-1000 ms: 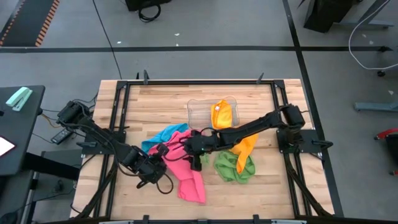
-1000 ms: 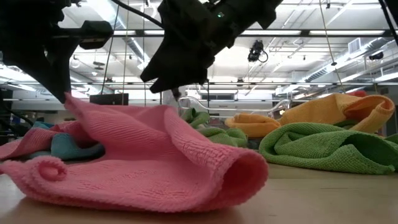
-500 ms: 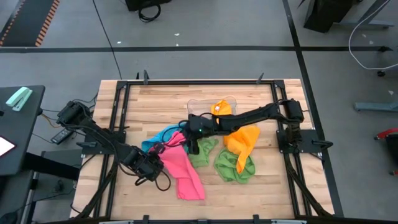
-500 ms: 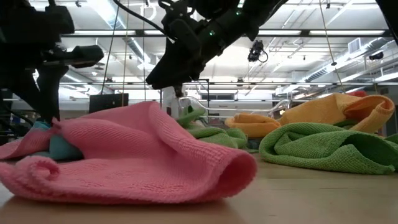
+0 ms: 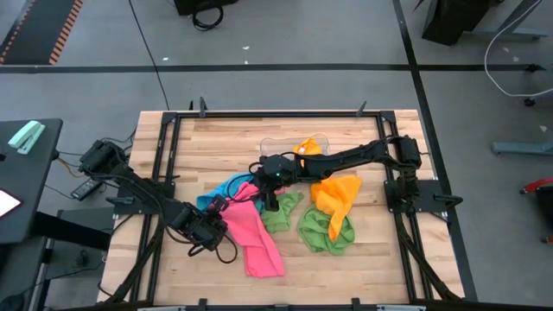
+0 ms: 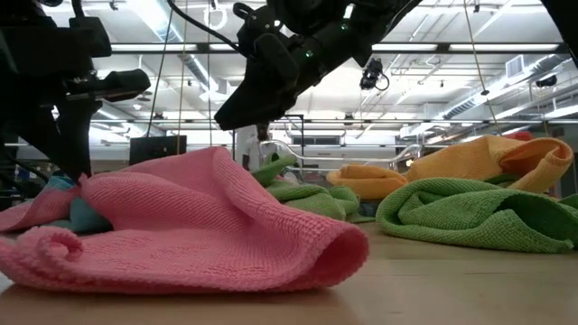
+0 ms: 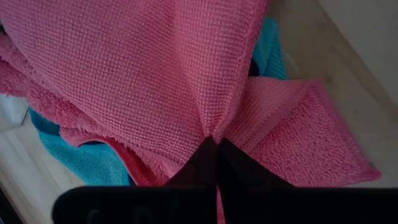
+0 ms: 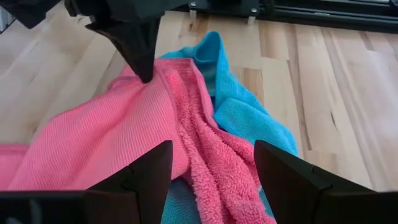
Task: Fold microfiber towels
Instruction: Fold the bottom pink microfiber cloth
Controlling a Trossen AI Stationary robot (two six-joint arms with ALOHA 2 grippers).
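A pink towel point(image 5: 252, 238) lies crumpled on the table, partly over a blue towel point(image 5: 226, 187). My left gripper point(image 5: 216, 221) is shut on the pink towel at its left side; it also shows in the low view point(image 6: 79, 171). My right gripper point(image 8: 211, 180) hovers open above the pink and blue towels, touching nothing, just far of the pinch point(image 5: 270, 199). Two green towels point(image 5: 327, 230) point(image 5: 281, 212) and an orange towel point(image 5: 337, 194) lie to the right. Another orange towel point(image 5: 308, 156) sits in the clear tray point(image 5: 278, 154). My left gripper pinches a gathered bit of the pink towel near its hemmed edge point(image 8: 151, 81) between its two fingertips point(image 7: 214, 149). The fingers slant down from the table's near left. Creases fan out from the pinch; that part stands slightly raised, and the remainder lies on the table and the blue towel.
The clear tray stands at the far middle of the wooden table point(image 5: 199, 142). The table's metal frame point(image 5: 164, 173) runs along both sides. Bare wood shows at the far left and along the near edge point(image 5: 363, 276).
My left gripper has gone down with the pinched part of the pink towel, so the raised peak now sits lower and the cloth has settled flatter. My right gripper, still open, has swung toward the table's far edge, off the green towel and over the pink and blue ones.
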